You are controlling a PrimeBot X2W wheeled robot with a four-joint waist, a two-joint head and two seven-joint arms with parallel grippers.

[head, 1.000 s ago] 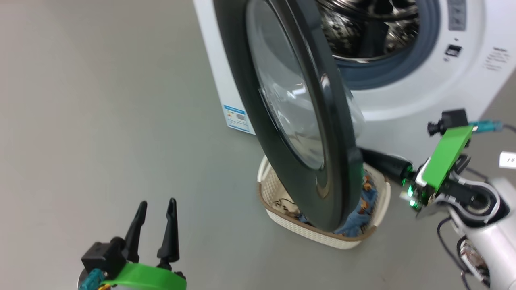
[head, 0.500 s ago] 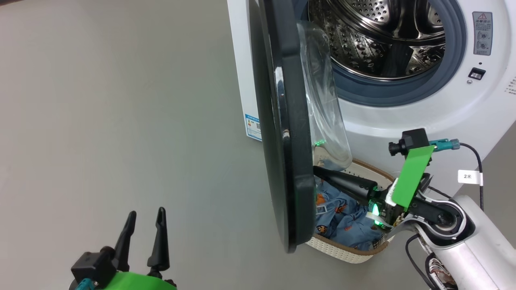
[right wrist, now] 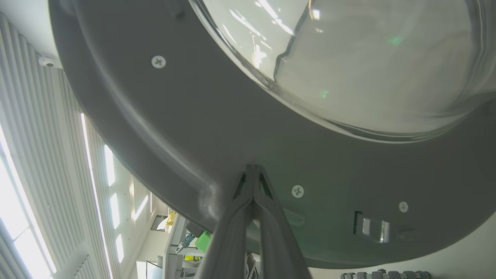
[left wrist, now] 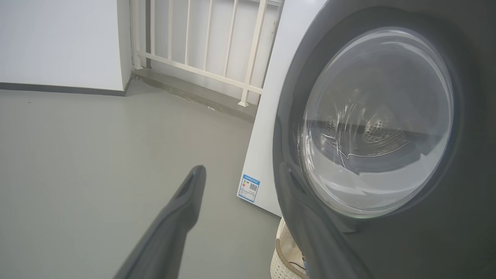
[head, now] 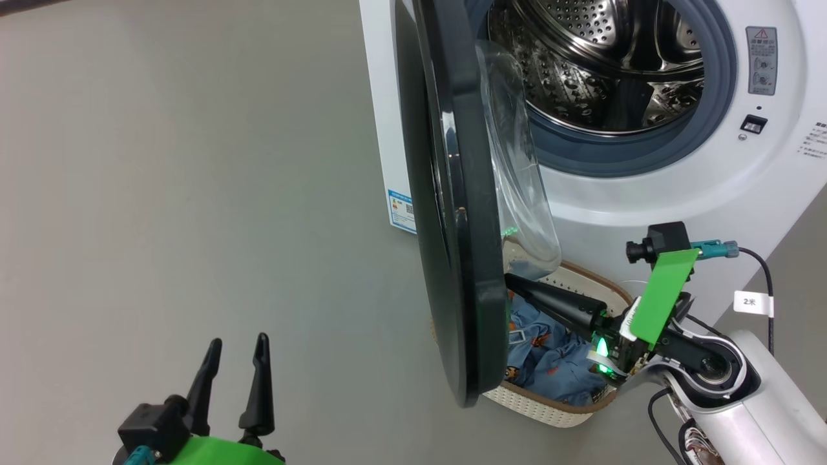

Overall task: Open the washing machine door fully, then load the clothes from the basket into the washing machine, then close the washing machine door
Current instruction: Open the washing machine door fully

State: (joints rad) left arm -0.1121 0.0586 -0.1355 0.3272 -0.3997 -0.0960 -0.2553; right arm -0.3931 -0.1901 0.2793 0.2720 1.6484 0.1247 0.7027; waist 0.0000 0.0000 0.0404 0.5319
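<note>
Right tool [head: 510, 279] pressed together, holding nothing, tips set against the inner face of the washing machine door [head: 452, 226], low down near the rim below the glass bowl; the right wrist view shows the same, tips [right wrist: 252, 170] on the grey inner ring

Left tool [head: 236, 342] spread wide, empty, over bare floor [head: 161, 194] at near left, well apart from the door

Step in hand, as I judge it: opening the door. It stands about edge-on, roughly square to the washing machine [head: 646, 194], so not fully open

Next move calls for pushing the door further left on its hinge. It hangs over the basket [head: 549, 410] and part-covers the clothes [head: 549, 355], blue bear-print fabric lying in the basket just in front of the machine

Drum [head: 581, 64] looks empty, so loading not begun

Writing: cable tag [head: 749, 301] reads "2米"; blue label sticker [head: 402, 210] low on the machine side and the grey warning sticker [head: 762, 51] with a red triangle too small to read
</note>
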